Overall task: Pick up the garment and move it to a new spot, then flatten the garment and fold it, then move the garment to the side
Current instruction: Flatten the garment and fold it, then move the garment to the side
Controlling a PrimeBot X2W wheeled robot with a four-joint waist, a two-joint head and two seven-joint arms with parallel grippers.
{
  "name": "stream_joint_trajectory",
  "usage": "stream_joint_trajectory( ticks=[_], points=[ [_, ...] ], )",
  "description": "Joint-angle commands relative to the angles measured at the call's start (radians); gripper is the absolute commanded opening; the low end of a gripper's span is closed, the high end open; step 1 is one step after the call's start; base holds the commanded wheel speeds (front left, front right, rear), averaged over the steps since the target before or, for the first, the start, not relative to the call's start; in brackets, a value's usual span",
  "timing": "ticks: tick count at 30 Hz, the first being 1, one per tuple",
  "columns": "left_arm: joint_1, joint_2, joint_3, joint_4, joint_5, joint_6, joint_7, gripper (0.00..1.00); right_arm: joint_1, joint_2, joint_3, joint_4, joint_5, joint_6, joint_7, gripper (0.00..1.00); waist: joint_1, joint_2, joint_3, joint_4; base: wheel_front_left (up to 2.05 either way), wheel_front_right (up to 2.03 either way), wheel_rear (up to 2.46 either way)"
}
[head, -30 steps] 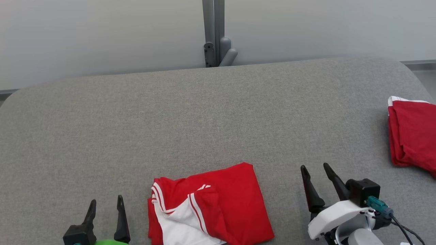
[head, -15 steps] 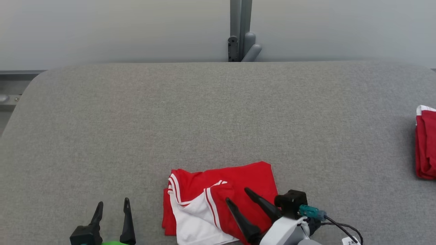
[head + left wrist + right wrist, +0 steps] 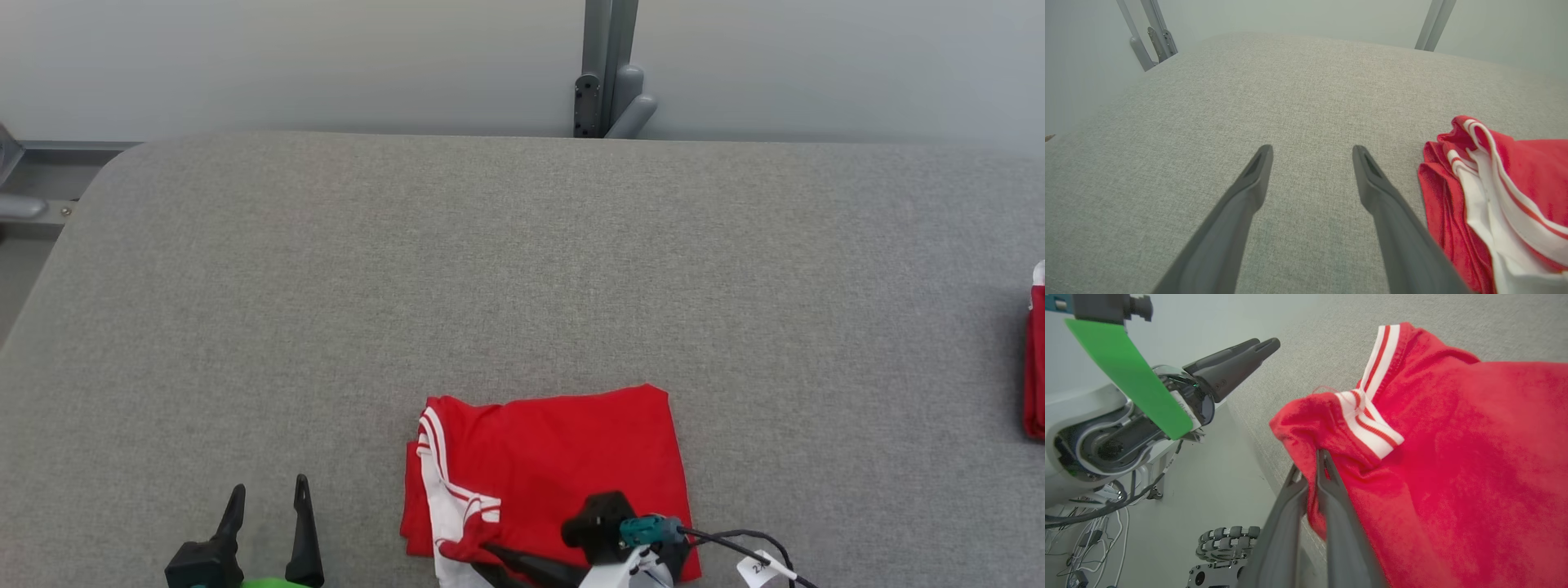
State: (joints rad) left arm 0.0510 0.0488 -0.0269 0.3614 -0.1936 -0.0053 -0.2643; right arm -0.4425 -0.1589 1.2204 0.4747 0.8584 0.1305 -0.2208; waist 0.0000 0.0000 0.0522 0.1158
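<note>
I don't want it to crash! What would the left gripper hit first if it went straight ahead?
Probably just the grey padded table top, though depth is unclear. The open left gripper points past the red and white garment, which lies off to its right.

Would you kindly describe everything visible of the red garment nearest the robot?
The garment is soft red fabric with a white panel and red-and-white striped trim. It lies folded in a rectangle on the grey table, at its near edge. The right gripper is shut on a red fold at the near left corner, beside the trim. The left gripper stands open, apart to its left.
</note>
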Motion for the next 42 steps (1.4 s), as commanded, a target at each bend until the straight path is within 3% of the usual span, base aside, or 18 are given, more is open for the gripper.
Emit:
stream_joint_trajectory(
  ticks=[1,6,9,12,15,18,21,29,35,36,37,42],
  points=[
    [-0.001,0.004,0.004,-0.002,-0.008,0.005,0.001,1.00,-0.028,-0.024,0.016,-0.015,0.024,0.000,-0.005,1.00,0.0000,0.0000,-0.002,-0.011,0.00,0.00,0.00],
    [-0.002,0.004,0.007,-0.003,-0.008,0.010,0.001,1.00,-0.045,-0.061,0.035,-0.036,0.076,0.000,-0.032,1.00,0.0000,0.0000,-0.007,-0.036,0.00,0.00,0.00],
    [-0.002,0.004,0.011,-0.005,-0.006,0.010,0.001,1.00,-0.038,-0.082,-0.008,-0.019,0.082,0.000,-0.044,1.00,0.0000,0.0000,-0.011,-0.057,0.00,0.00,0.00],
    [-0.002,0.004,0.014,-0.009,-0.003,0.013,0.001,1.00,-0.002,-0.095,-0.118,-0.037,0.047,0.000,-0.044,1.00,0.0000,0.0000,-0.017,-0.076,0.00,0.00,0.00],
    [0.001,0.004,0.019,-0.017,0.003,0.015,0.001,1.00,0.050,-0.102,-0.306,-0.032,-0.056,0.000,-0.044,1.00,0.0000,0.0000,-0.025,-0.092,0.00,0.00,0.00],
    [0.007,0.004,0.026,-0.020,0.007,0.014,0.001,1.00,0.119,-0.073,-0.465,-0.023,-0.167,0.000,-0.044,1.00,0.0000,0.0000,-0.029,-0.102,0.00,0.00,0.00],
    [0.005,0.004,0.027,-0.020,0.011,0.009,0.001,1.00,0.172,-0.048,-0.550,0.015,-0.239,0.000,-0.044,1.00,0.0000,0.0000,-0.027,-0.102,0.00,0.00,0.00],
    [-0.016,0.004,0.008,-0.016,0.022,0.004,0.001,1.00,0.170,0.027,-0.575,0.197,-0.184,0.000,-0.044,1.00,0.0000,0.0000,-0.002,-0.057,0.00,0.00,0.00],
    [-0.018,0.004,0.018,-0.012,0.038,-0.005,0.001,1.00,0.116,0.060,-0.517,0.313,-0.088,0.000,-0.029,1.00,0.0000,0.0000,0.009,-0.030,0.00,0.00,0.00],
    [-0.017,0.004,0.020,-0.011,0.039,-0.007,0.001,1.00,0.111,0.063,-0.504,0.319,-0.074,0.000,-0.030,0.22,0.0000,0.0000,0.009,-0.029,0.00,0.00,0.00],
    [-0.017,0.004,0.022,-0.011,0.042,-0.009,0.001,1.00,0.106,0.063,-0.494,0.325,-0.061,0.000,-0.031,0.00,0.0000,0.0000,0.009,-0.030,0.00,0.00,0.00],
    [-0.004,0.003,0.023,-0.016,0.046,-0.015,0.001,1.00,0.073,0.031,-0.502,0.338,-0.041,-0.001,-0.044,0.00,0.0000,0.0000,-0.006,-0.067,0.00,0.00,0.00]
  ],
)
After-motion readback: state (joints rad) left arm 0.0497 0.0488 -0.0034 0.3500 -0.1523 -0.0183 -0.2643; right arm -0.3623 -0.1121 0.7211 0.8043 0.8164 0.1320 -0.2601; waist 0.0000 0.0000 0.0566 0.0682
